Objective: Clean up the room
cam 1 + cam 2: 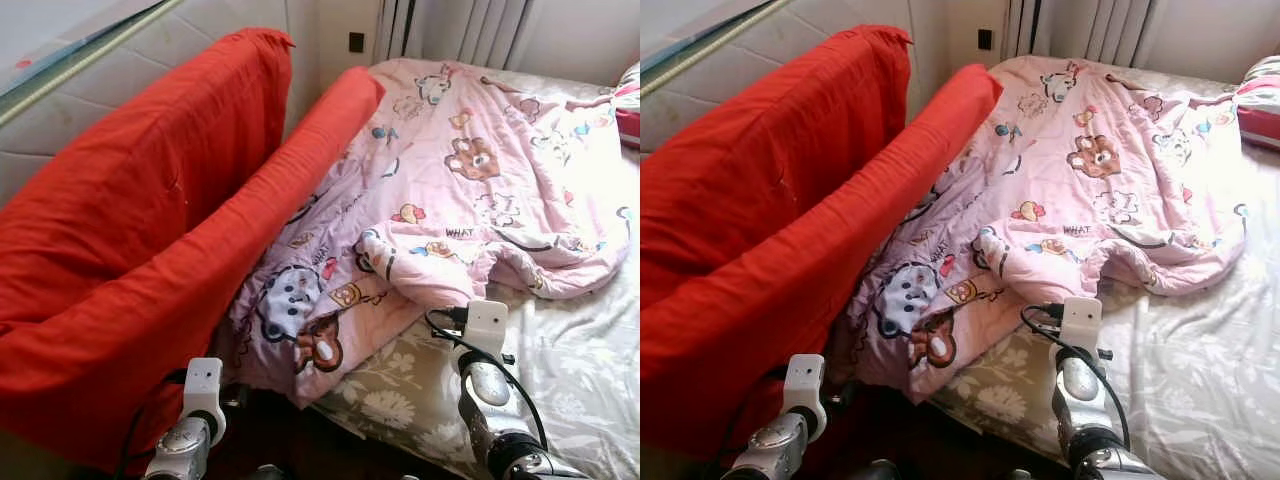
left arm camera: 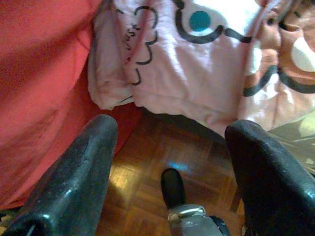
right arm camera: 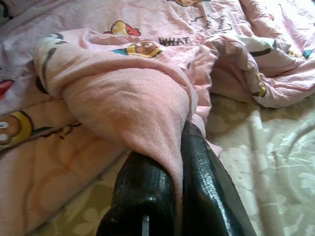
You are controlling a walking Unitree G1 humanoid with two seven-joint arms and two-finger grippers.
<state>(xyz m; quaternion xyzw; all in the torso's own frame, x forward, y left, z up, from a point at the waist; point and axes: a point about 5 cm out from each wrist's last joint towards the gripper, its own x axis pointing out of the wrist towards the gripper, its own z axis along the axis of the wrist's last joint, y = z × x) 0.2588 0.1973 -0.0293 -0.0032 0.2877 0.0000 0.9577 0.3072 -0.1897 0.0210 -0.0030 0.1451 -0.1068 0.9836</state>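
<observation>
A pink cartoon-print blanket (image 1: 450, 170) lies rumpled across the bed, and one corner of it hangs over the bed's near edge. My right gripper (image 3: 179, 142) is shut on a folded edge of the blanket (image 3: 133, 98), which drapes over its black fingers (image 3: 147, 187). The right wrist (image 1: 485, 330) sits just in front of that fold, above the floral sheet. My left gripper (image 2: 172, 132) is open with nothing between its fingers (image 2: 78, 177). It is low beside the bed, over the wooden floor (image 2: 147, 162) and just short of the blanket's hanging corner (image 2: 197, 93).
Two big red cushions (image 1: 130, 220) lean against the wall on the left, pressing against the blanket's side. The floral bed sheet (image 1: 580, 360) is bare at the right front. A striped pillow (image 1: 628, 110) lies at the far right, with curtains (image 1: 450, 25) behind the bed.
</observation>
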